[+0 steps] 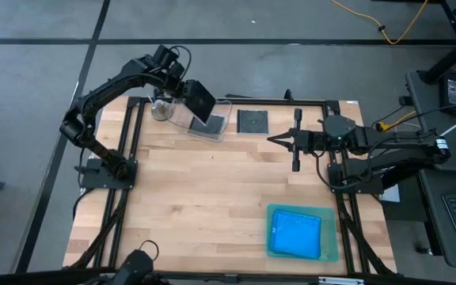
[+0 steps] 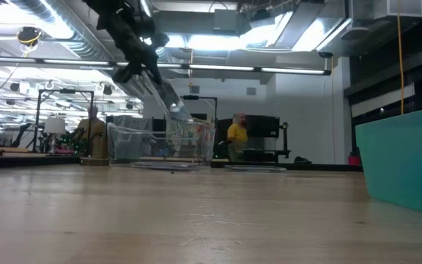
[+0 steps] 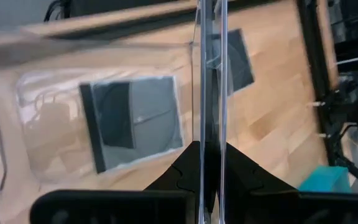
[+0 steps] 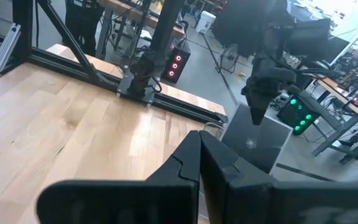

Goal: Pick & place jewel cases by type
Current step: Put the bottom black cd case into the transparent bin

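Observation:
My left gripper (image 1: 184, 89) is shut on a dark square jewel case (image 1: 199, 100), held over the clear tub (image 1: 216, 127) at the table's far left. In the left wrist view this case (image 3: 210, 74) stands edge-on, and another dark case (image 3: 135, 121) lies flat on the tub's floor below it. A third dark case (image 1: 252, 121) lies flat on the table to the right of the tub. Blue cases (image 1: 295, 231) lie in the green tray (image 1: 332, 237) at the near right. My right gripper (image 1: 278, 141) hovers shut, right of the table's middle, with nothing between its fingers. My left gripper pinches the dark case by one edge (image 3: 209, 140) between its two fingers. The fingers (image 3: 241, 168) slant down from the far left side. The case is lifted clear, tilted (image 2: 173, 103), with its free end low over the tub.
A small round thing (image 1: 161, 111) stands beside the tub's left wall. A black frame rail (image 1: 236, 100) runs along the far edge. Bare wood (image 1: 204, 198) spreads over the middle and near left. People and benches show in the room beyond the table.

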Robot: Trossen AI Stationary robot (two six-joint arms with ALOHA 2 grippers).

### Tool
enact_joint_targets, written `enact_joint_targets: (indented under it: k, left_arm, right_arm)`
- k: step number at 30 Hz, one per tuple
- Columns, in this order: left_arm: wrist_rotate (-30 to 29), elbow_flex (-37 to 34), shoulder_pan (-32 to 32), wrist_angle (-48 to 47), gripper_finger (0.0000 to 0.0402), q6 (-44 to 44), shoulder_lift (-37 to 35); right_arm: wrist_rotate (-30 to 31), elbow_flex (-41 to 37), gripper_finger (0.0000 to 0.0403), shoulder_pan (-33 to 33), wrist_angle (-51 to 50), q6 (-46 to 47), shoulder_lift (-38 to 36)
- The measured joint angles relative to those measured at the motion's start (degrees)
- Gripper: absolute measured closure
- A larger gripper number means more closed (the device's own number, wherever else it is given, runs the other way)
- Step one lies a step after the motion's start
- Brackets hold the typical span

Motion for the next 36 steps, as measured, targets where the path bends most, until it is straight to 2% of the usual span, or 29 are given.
enact_joint_targets:
  k: [16, 27, 36]
  left_arm:
    - [-0.5, -12.2, -3.3, 13.5, 0.0379, -6.9, 0.0]
    - [-3.4, -19.4, -4.5, 24.3, 0.0379, -12.3, 0.0]
    - [-4.2, -24.5, -6.5, 29.3, 0.0379, -16.2, 0.4]
  right_arm:
    - [0.0, 0.0, 0.0395, 0.0, -0.8, -0.1, 0.0]
    - [0.0, 0.0, 0.0395, 0.0, -1.7, -0.1, 0.0]
    - [0.0, 0.0, 0.0395, 0.0, -1.9, -0.1, 0.0]
